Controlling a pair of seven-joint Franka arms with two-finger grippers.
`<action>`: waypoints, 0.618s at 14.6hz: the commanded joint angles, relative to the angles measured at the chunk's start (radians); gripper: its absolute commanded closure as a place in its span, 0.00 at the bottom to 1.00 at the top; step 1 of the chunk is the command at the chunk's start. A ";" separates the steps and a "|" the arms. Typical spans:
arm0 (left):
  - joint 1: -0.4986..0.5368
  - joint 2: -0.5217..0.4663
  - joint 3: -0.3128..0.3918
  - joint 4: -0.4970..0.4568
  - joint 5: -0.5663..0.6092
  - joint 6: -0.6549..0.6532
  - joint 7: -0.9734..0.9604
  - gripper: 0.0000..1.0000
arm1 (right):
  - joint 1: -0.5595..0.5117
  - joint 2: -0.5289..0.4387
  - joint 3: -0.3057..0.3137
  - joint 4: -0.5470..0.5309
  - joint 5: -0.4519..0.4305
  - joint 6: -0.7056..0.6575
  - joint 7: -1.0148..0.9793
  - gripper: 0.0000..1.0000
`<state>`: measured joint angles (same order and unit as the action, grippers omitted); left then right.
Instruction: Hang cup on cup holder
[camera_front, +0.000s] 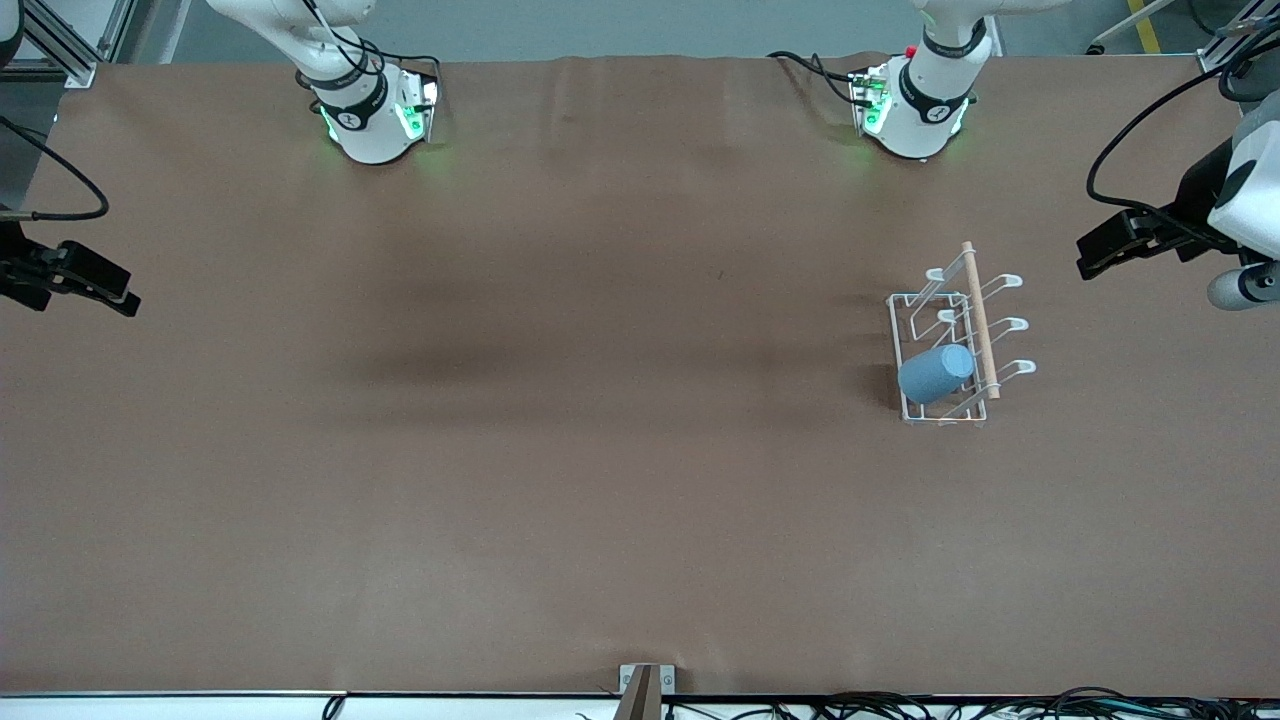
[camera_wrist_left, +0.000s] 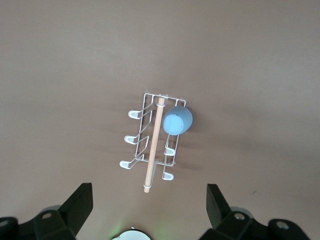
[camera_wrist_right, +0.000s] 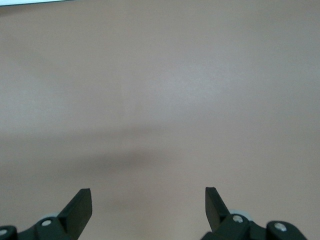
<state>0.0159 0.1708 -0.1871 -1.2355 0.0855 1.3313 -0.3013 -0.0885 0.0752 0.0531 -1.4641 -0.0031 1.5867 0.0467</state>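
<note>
The light-blue cup (camera_front: 935, 373) sits tilted over a prong of the white wire cup holder (camera_front: 978, 320), at the holder's end nearer to the front camera. The holder stands toward the left arm's end of the table. In the left wrist view the cup (camera_wrist_left: 177, 121) shows its closed bottom beside the wooden rod of the cup holder (camera_wrist_left: 155, 145). My left gripper (camera_front: 1100, 248) (camera_wrist_left: 148, 200) hangs open, high and apart from the holder, over the table. My right gripper (camera_front: 110, 285) (camera_wrist_right: 148, 192) waits open over bare table at the right arm's end.
A brown cover (camera_front: 560, 450) spans the whole table. Both arm bases (camera_front: 370, 120) (camera_front: 915, 110) stand along the farther edge. A small metal bracket (camera_front: 645, 685) and cables sit at the edge nearest the front camera.
</note>
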 joint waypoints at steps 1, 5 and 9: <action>0.003 -0.031 0.001 -0.030 -0.016 0.016 0.002 0.00 | -0.002 -0.011 0.004 -0.007 -0.015 -0.001 0.016 0.00; 0.004 -0.092 0.076 -0.091 -0.084 0.054 0.116 0.00 | -0.004 -0.014 0.004 -0.007 -0.014 -0.030 0.019 0.00; 0.004 -0.217 0.121 -0.281 -0.102 0.126 0.163 0.00 | 0.001 -0.012 0.002 -0.007 -0.014 -0.014 0.019 0.00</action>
<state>0.0206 0.0570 -0.0842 -1.3760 0.0021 1.4064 -0.1561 -0.0890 0.0751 0.0519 -1.4633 -0.0031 1.5706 0.0499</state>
